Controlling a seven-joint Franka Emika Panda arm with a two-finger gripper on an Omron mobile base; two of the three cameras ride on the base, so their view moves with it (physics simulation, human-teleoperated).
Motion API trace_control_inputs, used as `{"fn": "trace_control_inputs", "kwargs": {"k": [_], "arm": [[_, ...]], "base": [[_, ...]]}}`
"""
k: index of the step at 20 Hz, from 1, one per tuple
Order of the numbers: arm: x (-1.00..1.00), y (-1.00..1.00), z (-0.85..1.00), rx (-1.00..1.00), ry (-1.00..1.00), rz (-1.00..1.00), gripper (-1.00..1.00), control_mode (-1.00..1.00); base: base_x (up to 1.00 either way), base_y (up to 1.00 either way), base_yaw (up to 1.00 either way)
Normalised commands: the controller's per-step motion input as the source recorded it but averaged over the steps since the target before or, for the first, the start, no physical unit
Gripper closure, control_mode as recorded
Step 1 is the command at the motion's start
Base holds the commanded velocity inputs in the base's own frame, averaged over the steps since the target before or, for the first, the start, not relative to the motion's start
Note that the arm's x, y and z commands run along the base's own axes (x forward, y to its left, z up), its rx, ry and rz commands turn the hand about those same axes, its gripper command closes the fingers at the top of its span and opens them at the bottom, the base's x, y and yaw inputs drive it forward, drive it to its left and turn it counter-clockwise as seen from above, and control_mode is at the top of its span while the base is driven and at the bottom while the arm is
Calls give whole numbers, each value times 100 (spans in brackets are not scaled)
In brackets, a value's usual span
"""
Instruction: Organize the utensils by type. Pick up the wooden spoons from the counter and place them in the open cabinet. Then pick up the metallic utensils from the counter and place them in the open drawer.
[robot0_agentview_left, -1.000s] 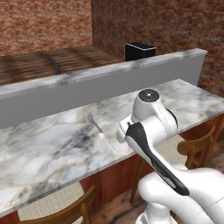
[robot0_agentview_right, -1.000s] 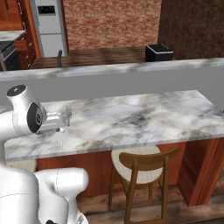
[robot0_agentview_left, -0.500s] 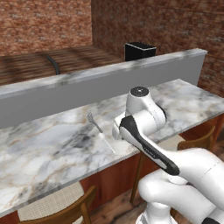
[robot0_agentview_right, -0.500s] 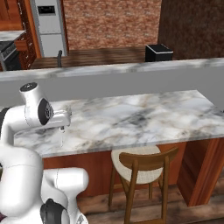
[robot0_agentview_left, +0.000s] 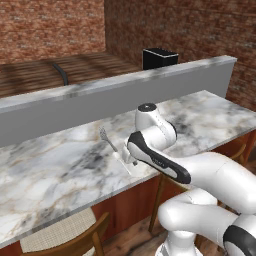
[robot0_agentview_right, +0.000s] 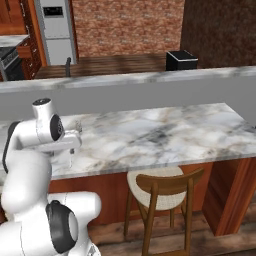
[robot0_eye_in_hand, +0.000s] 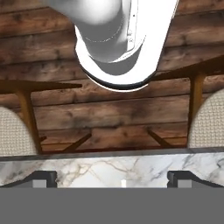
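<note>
Brick walls and a dark plank floor surround a long white marble desk (robot0_agentview_left: 60, 165) with a grey raised ledge (robot0_agentview_left: 75, 107) along its back edge. A silver fork (robot0_agentview_left: 107, 140) lies on the marble in its back half, tines pointing toward the ledge, with what looks like a second slim pale utensil (robot0_agentview_left: 125, 165) just beside it, closer to the front edge; which kind it is cannot be told. The end effector (robot0_eye_in_hand: 111, 180) hangs low over the front edge above the second utensil, its fingertips (robot0_eye_in_hand: 41, 177) spread wide with nothing between them. A pale sliver on the marble shows between them in the hand view.

No wooden spoons can be made out, so the metallic step appears to be in hand. The next move calls for lowering squarely over one thin handle and closing on it, which is tricky because the piece lies flat. Two wooden stools (robot0_agentview_right: 160, 192) stand below the front edge.
</note>
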Motion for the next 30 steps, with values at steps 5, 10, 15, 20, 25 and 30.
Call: {"fn": "trace_control_inputs", "kwargs": {"k": [5, 10, 15, 20, 25, 30], "arm": [[12, 11, -31, 0, 2, 0, -100, -100], [24, 12, -11, 0, 0, 0, -100, -100], [31, 20, -8, 0, 0, 0, -100, -100], [30, 25, -12, 0, 0, 0, -100, -100], [31, 18, -17, 0, 0, 0, -100, -100], [33, 0, -22, 0, 0, 0, -100, -100]], "base": [[0, 0, 0], [0, 0, 0], [0, 0, 0], [0, 0, 0], [0, 0, 0], [0, 0, 0]]}}
